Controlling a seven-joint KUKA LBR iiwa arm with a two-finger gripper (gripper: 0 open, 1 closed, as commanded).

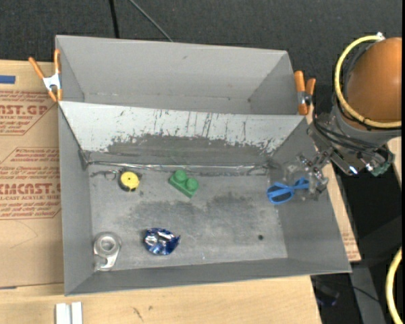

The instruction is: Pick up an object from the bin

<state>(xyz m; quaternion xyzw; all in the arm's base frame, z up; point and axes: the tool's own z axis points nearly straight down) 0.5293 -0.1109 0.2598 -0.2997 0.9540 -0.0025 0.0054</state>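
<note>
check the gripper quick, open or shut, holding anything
gripper: cannot be told; it is right at the blue thing by the right wall of the bin.

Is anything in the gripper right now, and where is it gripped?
Yes: a small blue looped piece, pinched at its right end by the gripper, near the right wall of the bin.

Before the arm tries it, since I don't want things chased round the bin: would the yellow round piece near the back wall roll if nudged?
The yellow round piece seems to lie flat, dark hub upward, so a nudge would probably slide it, not roll it. It looks like hard plastic: likely light and stiff. Its curved rim might slip from a pinch.
</note>
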